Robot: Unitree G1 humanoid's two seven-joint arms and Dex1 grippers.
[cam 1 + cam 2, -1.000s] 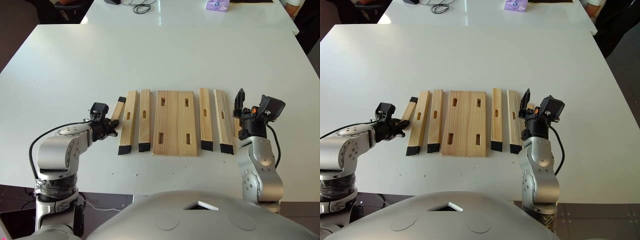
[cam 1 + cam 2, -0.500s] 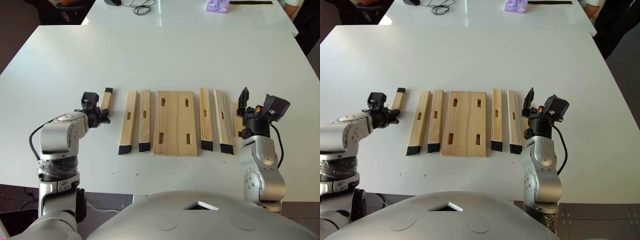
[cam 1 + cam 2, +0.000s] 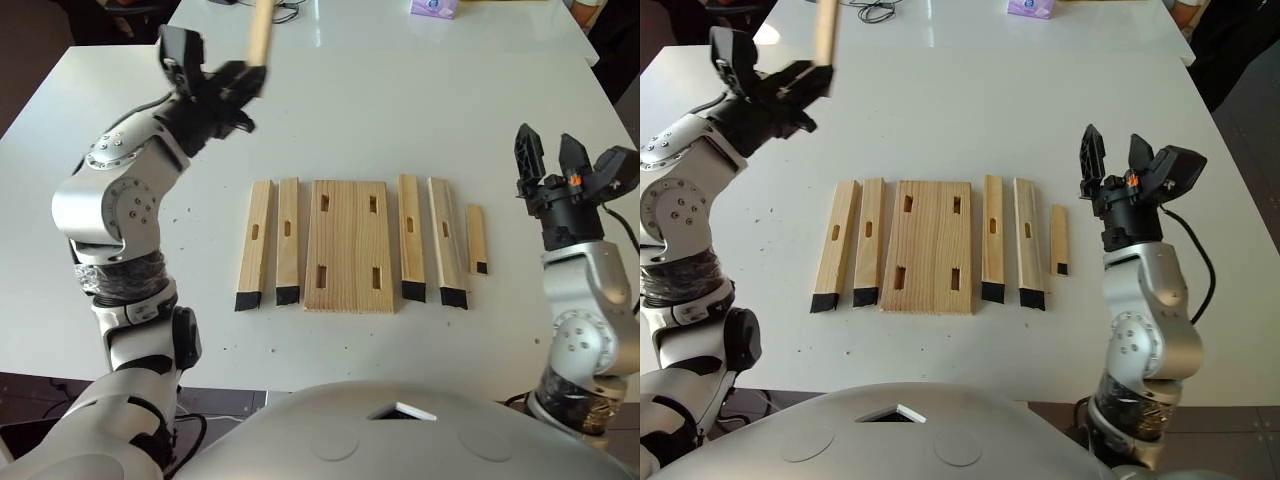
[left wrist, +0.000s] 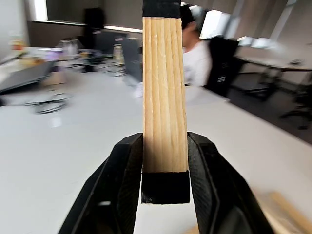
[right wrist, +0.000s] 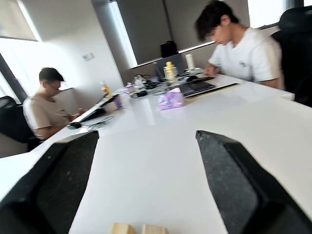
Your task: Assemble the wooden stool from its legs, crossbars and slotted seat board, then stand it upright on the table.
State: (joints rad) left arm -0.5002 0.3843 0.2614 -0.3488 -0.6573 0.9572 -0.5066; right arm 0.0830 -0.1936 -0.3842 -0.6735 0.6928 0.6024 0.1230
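The slotted seat board (image 3: pixel 347 245) lies flat mid-table. Two legs (image 3: pixel 271 242) lie side by side on its left and two more legs (image 3: pixel 428 238) on its right, all with black ends. A short crossbar (image 3: pixel 477 238) lies beside the right pair. My left gripper (image 3: pixel 240 78) is raised high over the table's far left, shut on another short crossbar (image 3: pixel 260 30) that stands upright; the left wrist view has this crossbar (image 4: pixel 164 97) clamped by its black end. My right gripper (image 3: pixel 550 160) hangs open above the table's right side, with nothing in it.
The white table (image 3: pixel 420 120) has free room behind and in front of the parts. A second table behind carries a purple tissue pack (image 3: pixel 434 8) and cables (image 3: pixel 285 12). The near table edge runs well in front of the legs' black ends.
My left gripper has lifted its crossbar from the table to high above the far left. My right gripper rose and drew right, uncovering the short crossbar by the right legs.
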